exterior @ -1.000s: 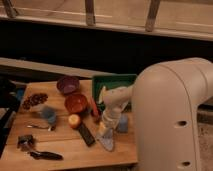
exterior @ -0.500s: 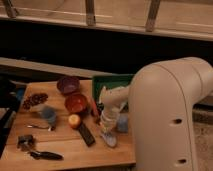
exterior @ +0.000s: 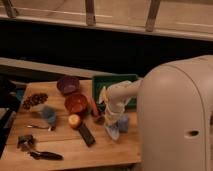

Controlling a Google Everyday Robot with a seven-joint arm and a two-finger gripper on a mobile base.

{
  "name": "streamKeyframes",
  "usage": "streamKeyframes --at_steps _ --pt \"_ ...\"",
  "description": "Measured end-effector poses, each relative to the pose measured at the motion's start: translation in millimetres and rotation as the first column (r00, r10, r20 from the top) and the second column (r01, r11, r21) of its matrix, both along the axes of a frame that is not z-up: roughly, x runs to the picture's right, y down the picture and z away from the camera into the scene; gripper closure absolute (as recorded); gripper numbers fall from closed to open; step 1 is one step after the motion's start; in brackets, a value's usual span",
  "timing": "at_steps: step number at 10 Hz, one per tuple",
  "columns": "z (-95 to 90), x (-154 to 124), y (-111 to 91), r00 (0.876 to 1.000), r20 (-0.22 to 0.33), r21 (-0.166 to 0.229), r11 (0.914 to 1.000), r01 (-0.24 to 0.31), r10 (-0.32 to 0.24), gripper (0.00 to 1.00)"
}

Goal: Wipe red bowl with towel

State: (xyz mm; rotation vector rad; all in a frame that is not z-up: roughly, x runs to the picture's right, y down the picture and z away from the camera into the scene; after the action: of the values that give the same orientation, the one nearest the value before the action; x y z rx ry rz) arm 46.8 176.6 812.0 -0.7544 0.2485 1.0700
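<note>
**Inspector:** Start at the near edge.

**Recorder:** On the surface (exterior: 67,149), toward the near left corner, a dark utensil (exterior: 46,155) lies flat. A metal piece (exterior: 24,142) sits just behind it and a spoon (exterior: 38,127) lies farther in. A dark bar (exterior: 86,134) lies aslant near the middle.

**Inspector:** Gripper?

**Recorder:** The gripper (exterior: 112,129) points down over the right part of the surface, between the dark bar and the right edge. A pale blue item (exterior: 122,124) is right against its right side. It is not held, but whether the gripper is open or closed cannot be told.

**Inspector:** The task object?

**Recorder:** The red bowl (exterior: 76,102) stands upright mid-surface, left of the gripper and apart from it. An orange fruit (exterior: 74,120) sits just on its near side and a red stick (exterior: 94,106) lies between bowl and gripper. A grey-blue lump (exterior: 48,115) lies to its left.

**Inspector:** Far side?

**Recorder:** A dark pile (exterior: 35,100) sits by the left edge and a purple bowl (exterior: 67,84) stands behind the red one. A green tray (exterior: 114,80) occupies the far right corner, with the arm (exterior: 124,92) crossing over it.
</note>
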Motion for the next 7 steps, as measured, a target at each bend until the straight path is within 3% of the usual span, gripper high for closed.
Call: streamKeyframes --at_steps 3,6,7 --pt "-16.1 24 -52 0.998 -0.046 0.097 0.9942 -0.046 0.050 1.00" --pt "-36.8 25 -106 0.996 -0.038 0.209 0.9754 -0.069 0.078 1.00" --pt "-39.6 17 -125 0.997 -0.009 0.245 0.9665 -0.076 0.081 1.00"
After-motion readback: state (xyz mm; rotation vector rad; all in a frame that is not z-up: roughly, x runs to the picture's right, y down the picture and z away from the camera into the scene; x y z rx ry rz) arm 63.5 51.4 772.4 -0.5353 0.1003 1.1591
